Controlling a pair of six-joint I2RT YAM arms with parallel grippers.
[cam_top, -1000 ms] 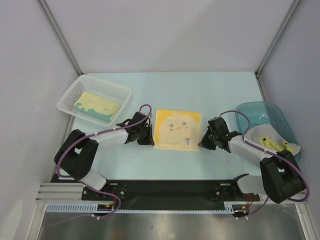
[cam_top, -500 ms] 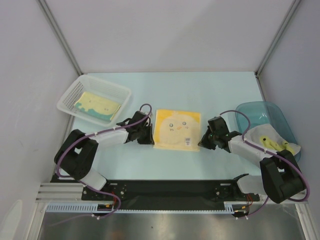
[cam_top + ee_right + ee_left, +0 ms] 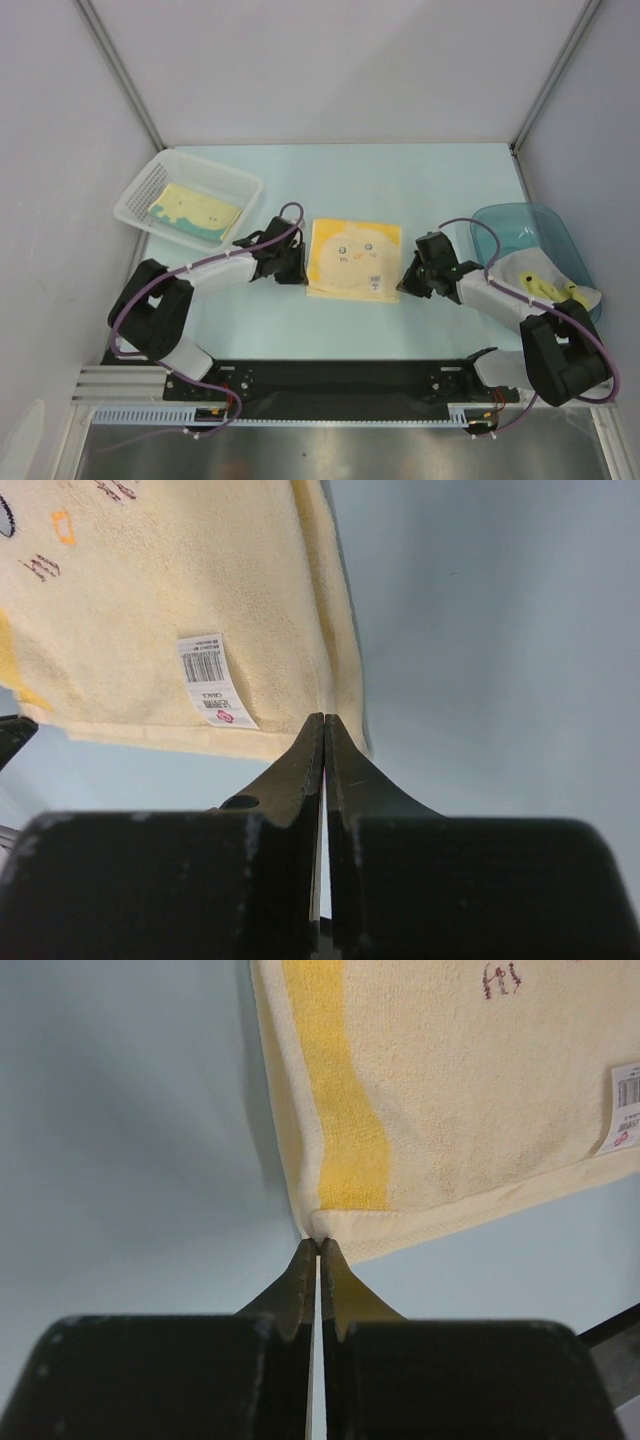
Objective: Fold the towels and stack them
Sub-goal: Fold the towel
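Flat at mid-table, face up: the chick towel (image 3: pixel 352 258), pale yellow, with a white barcode label (image 3: pixel 375 281) near its near right corner.

Pinched at the near left corner by the left gripper (image 3: pixel 300 275). Seen from the left wrist: fingers pressed together with no gap, left gripper (image 3: pixel 318 1250) closed on the very tip of the chick towel (image 3: pixel 470 1090), just beside its deeper yellow band. Left arm stretched low over the table (image 3: pixel 420 190), forearm angled in toward the centre, wrist close to the surface.

Not gripped on the other side by the right gripper (image 3: pixel 403 284). Seen from the right wrist: fingers clamped flat together, right gripper (image 3: pixel 324 725) closed empty just over the chick towel (image 3: pixel 180 590) by the near right corner, barcode label (image 3: pixel 212 680) to the left of the tips. Right arm mirrored, low, reaching in from the right.

Beyond the towel's far edge, bare light-blue table up to the back wall. Between its near edge and the black rail (image 3: pixel 340 385) at the arm bases, another bare strip.

Off to the left, well apart: a white mesh basket (image 3: pixel 135 200) holding a yellow towel with a teal edge (image 3: pixel 195 210). At the right table edge: a blue tub (image 3: pixel 520 225), with a third towel (image 3: pixel 540 285) draped over its near rim, close behind the right forearm.
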